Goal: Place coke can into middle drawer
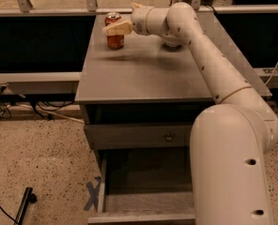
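The coke can (113, 35), red with a silver top, stands upright near the back left corner of the grey cabinet top (143, 78). My gripper (120, 18) reaches in from the right at can height. It is open, with one cream finger (117, 28) across the can's near side and the other behind it. The middle drawer (148, 203) is pulled out at the bottom of the cabinet, with its plank floor bare. My white arm hides its right part.
A closed drawer front with a round knob (168, 137) sits above the open drawer. A white bowl (171, 43) shows partly under my arm on the cabinet top. A blue tape cross (92, 196) and a black rod (24, 206) lie on the speckled floor at the left.
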`<state>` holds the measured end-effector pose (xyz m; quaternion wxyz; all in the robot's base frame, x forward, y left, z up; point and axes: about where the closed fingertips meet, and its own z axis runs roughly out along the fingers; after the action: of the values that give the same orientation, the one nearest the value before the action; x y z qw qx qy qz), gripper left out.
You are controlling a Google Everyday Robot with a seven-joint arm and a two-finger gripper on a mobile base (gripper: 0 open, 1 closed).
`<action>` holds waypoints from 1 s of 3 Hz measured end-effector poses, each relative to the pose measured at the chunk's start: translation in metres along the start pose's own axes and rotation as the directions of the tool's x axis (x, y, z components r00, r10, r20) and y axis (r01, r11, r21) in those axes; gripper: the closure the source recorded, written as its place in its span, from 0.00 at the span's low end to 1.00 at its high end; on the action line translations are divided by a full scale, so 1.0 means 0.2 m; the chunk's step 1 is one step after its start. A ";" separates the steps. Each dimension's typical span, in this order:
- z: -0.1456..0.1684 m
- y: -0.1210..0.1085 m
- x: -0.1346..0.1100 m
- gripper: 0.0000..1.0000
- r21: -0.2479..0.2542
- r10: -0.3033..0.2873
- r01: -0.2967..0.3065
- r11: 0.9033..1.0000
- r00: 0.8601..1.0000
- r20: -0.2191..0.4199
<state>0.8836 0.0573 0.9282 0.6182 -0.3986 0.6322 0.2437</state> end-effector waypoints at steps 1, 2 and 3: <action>0.05 0.07 0.03 0.00 -0.062 0.048 -0.050 0.997 0.998 -0.030; 0.08 0.10 0.04 0.18 -0.085 0.081 -0.083 0.993 0.996 -0.025; 0.11 0.12 0.03 0.42 -0.095 0.114 -0.112 0.989 0.993 0.012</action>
<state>0.8781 0.0878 0.9160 0.5896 -0.3886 0.6360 0.3113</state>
